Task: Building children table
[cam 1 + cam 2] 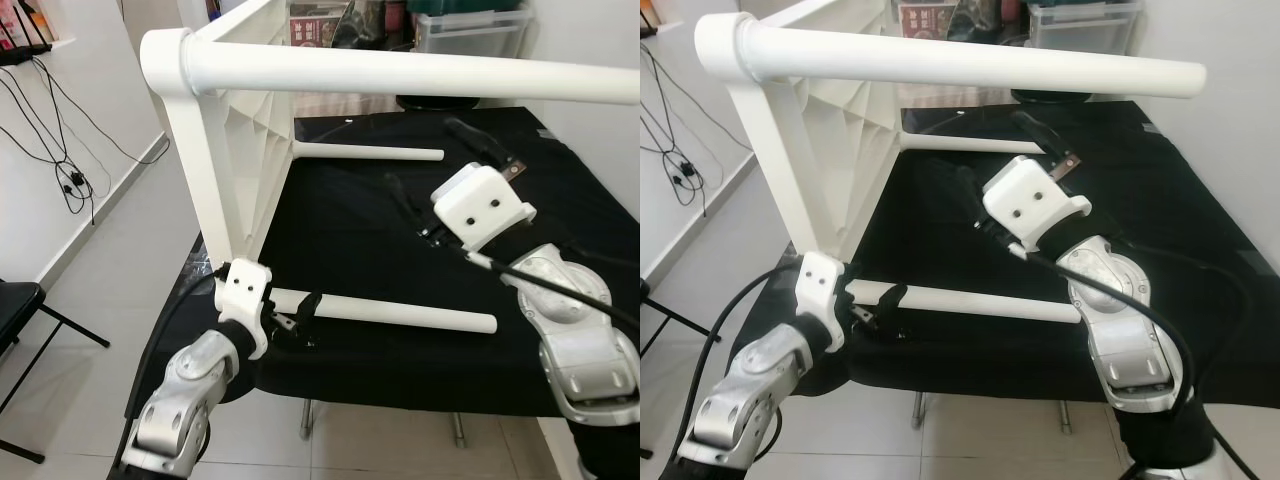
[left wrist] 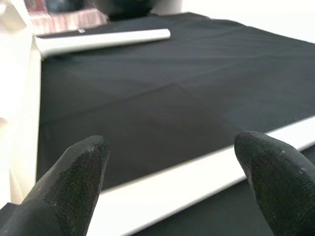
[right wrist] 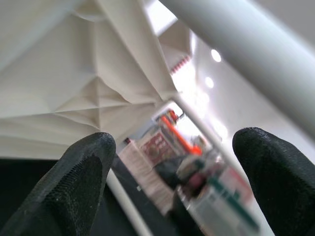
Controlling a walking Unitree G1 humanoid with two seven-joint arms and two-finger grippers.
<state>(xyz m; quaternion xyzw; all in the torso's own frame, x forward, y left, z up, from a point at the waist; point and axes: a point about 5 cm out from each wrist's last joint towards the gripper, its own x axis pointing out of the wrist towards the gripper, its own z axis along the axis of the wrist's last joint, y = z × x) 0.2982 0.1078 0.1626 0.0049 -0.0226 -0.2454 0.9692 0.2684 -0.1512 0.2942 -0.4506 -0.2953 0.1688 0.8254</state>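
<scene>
A white children's table lies on its side on a black cloth point(image 1: 350, 230), its ribbed tabletop point(image 1: 235, 150) standing upright at the left. Its legs point right: the upper leg point(image 1: 400, 72), the far leg point(image 1: 370, 153) and the near lower leg point(image 1: 400, 315). My left gripper point(image 1: 297, 315) is open and straddles the near lower leg close to its base; in the left wrist view that leg point(image 2: 187, 182) runs between the fingertips point(image 2: 74, 172). My right gripper point(image 1: 408, 212) hovers open over the cloth, facing the ribbed underside point(image 3: 74, 88), with nothing between its fingertips point(image 3: 74, 182).
Clear storage boxes point(image 1: 470, 30) stand behind. A black folding chair point(image 1: 20, 310) and loose cables point(image 1: 50, 130) are on the left by the wall. The cloth's front edge point(image 1: 400, 400) is close.
</scene>
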